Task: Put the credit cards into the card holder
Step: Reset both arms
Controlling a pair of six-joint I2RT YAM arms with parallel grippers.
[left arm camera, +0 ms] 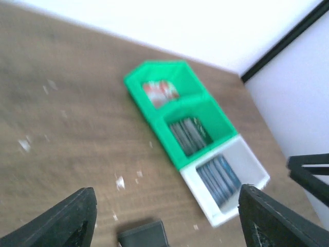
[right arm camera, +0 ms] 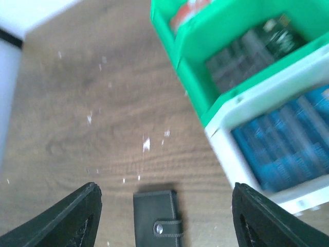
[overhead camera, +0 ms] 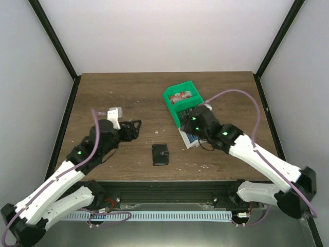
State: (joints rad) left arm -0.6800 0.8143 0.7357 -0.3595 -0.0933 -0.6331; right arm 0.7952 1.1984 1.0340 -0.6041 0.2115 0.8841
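Note:
The black card holder lies shut on the table near the front middle, its snap strap fastened. It also shows in the left wrist view and the right wrist view. Several blue credit cards stand on edge in a white bin; they also show in the left wrist view. My right gripper is open and empty above the white bin, to the right of the holder; in its own view the jaws stand wide. My left gripper is open and empty, left of and behind the holder.
A green double bin stands behind the white bin, with reddish cards in the far compartment and dark cards in the near one. White flecks dot the wooden table. Black frame posts stand at the table's corners.

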